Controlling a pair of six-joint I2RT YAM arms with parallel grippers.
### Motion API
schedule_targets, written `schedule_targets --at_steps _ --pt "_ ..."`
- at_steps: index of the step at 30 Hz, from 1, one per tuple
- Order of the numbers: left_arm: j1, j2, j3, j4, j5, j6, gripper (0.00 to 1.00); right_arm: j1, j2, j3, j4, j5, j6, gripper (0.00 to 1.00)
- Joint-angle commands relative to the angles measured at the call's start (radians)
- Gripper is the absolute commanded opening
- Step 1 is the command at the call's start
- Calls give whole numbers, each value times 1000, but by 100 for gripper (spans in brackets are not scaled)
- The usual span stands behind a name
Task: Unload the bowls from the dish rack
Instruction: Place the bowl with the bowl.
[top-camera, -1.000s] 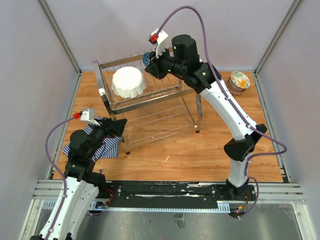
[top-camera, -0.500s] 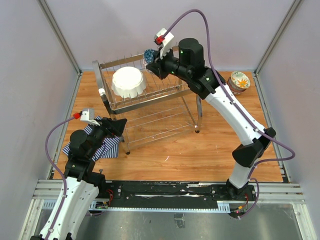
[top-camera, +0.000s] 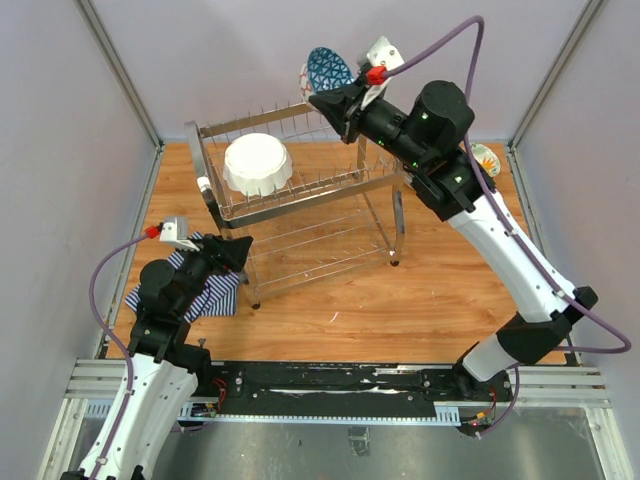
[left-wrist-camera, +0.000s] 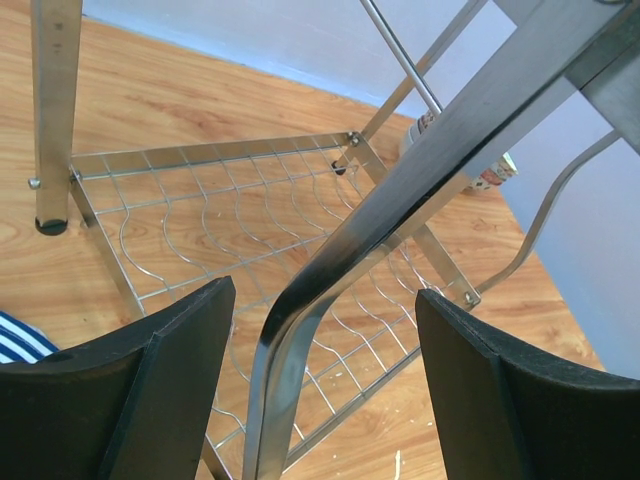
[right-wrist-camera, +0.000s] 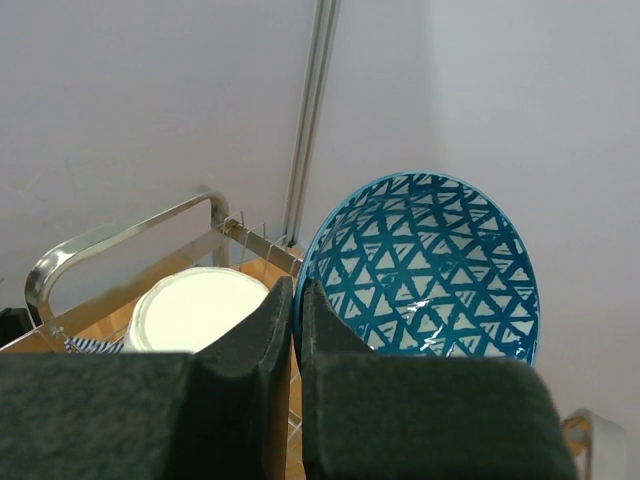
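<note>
**Blue bowl held high over the rack's far end; left tool stands open at the near corner**

Nearest, at about 8 o'clock on the counter (top-camera: 400, 310), the left tool (top-camera: 240, 252) sits at the near-left corner of the dish rack (top-camera: 320, 215). Its wrist view shows the two dark fingers (left-wrist-camera: 150, 400) spread wide. A chrome frame bar (left-wrist-camera: 340, 260) of the rack runs up between them with a gap on either side, so it has hold of nothing. Beyond the fingers lie the wire grid of the lower tier (left-wrist-camera: 230, 225) and one rack leg (left-wrist-camera: 52, 110) standing on the wood. A blue-and-white striped cloth (top-camera: 210, 295) lies under the left arm, just at 9 o'clock of that corner.

The rack stands in the middle of the counter, toward 11 o'clock. On its upper tier, at the left end, rests the white scalloped bowl (top-camera: 257, 165), mouth down.

Farther back, at 12 o'clock, the right tool (top-camera: 322, 100) is raised above the rack's far right end. Its jaws are pressed together on the rim of the blue patterned bowl (top-camera: 328, 70), which it carries on edge, clear of the prongs. The right wrist view shows the triangle-lattice inside of that bowl, with the white bowl and a loop handle (right-wrist-camera: 120, 240) below.

At 2 o'clock a floral bowl (top-camera: 487, 158) sits on the counter, partly hidden behind the right arm.
</note>
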Motion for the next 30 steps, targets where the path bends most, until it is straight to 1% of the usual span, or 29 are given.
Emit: schedule_targets --at_steps 1,6,11,13,16,20,23,30 --pt "-6 -16 29 8 -16 10 78 -14 -95 -21 134 90 -99 1" --pt "-5 -31 22 9 -30 0 78 -41 -165 -67 108 255 -168 1" --pt "-6 -32 25 7 -41 -4 78 -158 -200 -117 81 356 -139 1" --pt "-6 -31 27 5 -49 -4 78 -226 -212 -145 74 350 -89 1" --pt "-6 -30 27 8 -60 -7 78 -333 -215 -177 53 304 -17 0" --pt "-6 -30 25 10 -76 -10 78 -447 -156 -159 -30 236 61 1" --pt "-5 -32 19 18 -83 -10 78 -499 -76 -126 -107 206 94 1" --pt "-6 -34 11 16 -83 -6 78 -547 59 -91 -241 226 124 1"
